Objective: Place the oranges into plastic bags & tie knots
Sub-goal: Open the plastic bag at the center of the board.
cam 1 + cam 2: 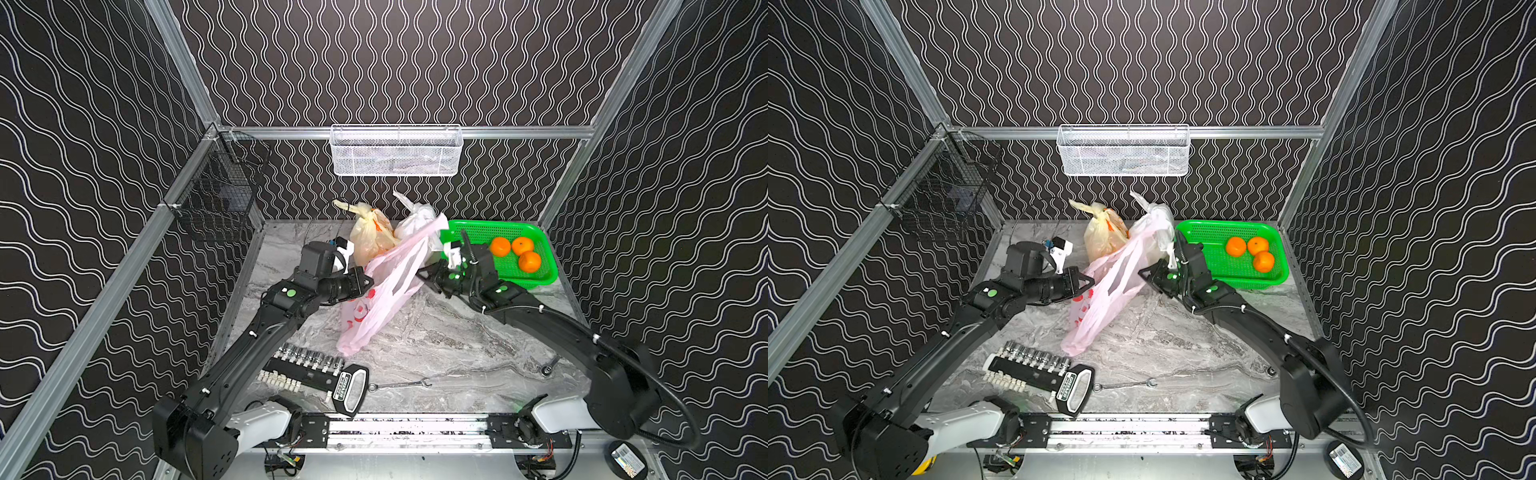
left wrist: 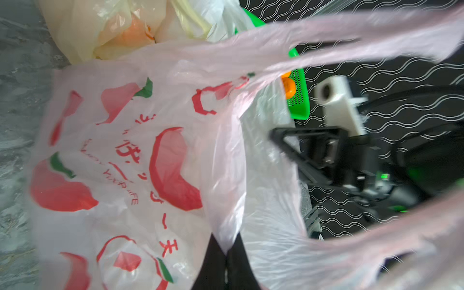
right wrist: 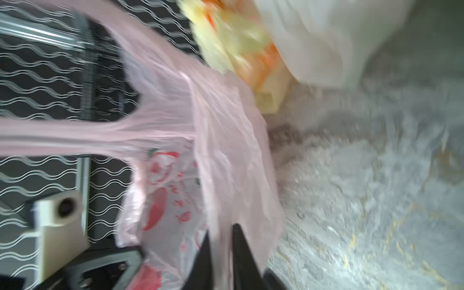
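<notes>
Both the left claw point(image 1: 370, 282) and right claw point(image 1: 419, 272) pinch the crinkly, red-printed pink bag point(image 1: 384, 303).

i see a pink bag point(image 1: 386, 299) printed red, a yellowish bag point(image 1: 370, 243), a white bag point(image 1: 415, 224), orange fruit point(image 1: 500, 246), a green basket point(image 1: 498, 225), grey marbled table point(image 1: 436, 345)

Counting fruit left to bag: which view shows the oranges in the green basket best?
Both top views: all three oranges lie unobstructed in the green basket. The left wrist view catches only parts of two oranges past the pink bag. The right wrist view misses the basket entirely.
</notes>
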Motion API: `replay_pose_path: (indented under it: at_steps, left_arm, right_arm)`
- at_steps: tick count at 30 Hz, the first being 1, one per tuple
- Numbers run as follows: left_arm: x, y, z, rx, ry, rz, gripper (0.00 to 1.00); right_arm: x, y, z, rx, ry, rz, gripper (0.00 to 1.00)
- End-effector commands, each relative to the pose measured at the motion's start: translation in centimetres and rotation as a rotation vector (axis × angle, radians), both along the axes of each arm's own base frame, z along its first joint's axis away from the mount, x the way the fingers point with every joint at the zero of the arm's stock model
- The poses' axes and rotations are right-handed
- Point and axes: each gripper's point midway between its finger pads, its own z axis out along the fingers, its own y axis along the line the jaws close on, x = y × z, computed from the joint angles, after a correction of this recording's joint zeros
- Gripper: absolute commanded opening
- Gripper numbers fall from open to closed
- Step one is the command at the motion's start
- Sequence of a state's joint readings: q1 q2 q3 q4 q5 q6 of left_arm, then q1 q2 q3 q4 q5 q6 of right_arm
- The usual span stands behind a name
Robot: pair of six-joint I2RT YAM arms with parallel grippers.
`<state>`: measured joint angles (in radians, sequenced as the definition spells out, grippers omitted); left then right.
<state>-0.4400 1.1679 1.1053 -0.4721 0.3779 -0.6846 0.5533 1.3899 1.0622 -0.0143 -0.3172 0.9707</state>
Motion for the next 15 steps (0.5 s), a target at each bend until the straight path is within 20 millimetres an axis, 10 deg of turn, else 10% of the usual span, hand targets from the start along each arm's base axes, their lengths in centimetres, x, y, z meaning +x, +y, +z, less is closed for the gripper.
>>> replay_pose_path:
  at_steps: [1,6,15]
  left_arm:
    - [0.0,-1.6,2.6,-0.072,-0.049,-0.036,0.00]
    - [-0.7,-3.9,4.4,-0.070,-0.099,-0.096,0.00]
    - [-0.6,-3.4,-0.9,0.016,-0.041,-0.087,0.17]
  right_arm:
    - [-0.5,-1.9,1.3,-0.156,-0.072,-0.009,0.00]
    - [-1.5,-3.4,4.2,-0.252,-0.147,0.004,0.00]
    - [-2.9,-2.2,1.2,-0.290,-0.163,0.132,0.00]
